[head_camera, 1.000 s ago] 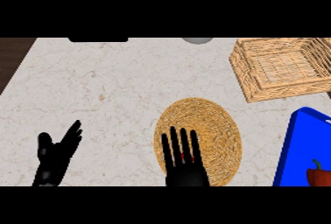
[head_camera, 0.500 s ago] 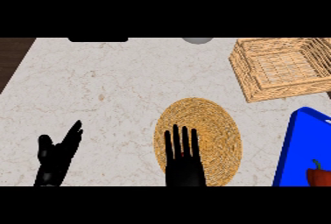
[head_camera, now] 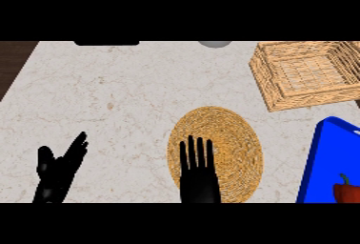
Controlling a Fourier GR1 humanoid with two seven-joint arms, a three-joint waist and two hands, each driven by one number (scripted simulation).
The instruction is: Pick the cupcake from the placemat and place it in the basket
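Our right hand [head_camera: 200,174] hovers, fingers straight and apart, over the placemat [head_camera: 232,138], hiding any cupcake, so grasping and carrying to the basket [head_camera: 271,81] remain, left hand [head_camera: 57,171] resting open.

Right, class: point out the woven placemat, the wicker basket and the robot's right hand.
placemat [head_camera: 232,138], head view, bare woven part right of the fingers.
basket [head_camera: 271,90], head view, its near-left wall.
right hand [head_camera: 200,178], head view, back of the palm.
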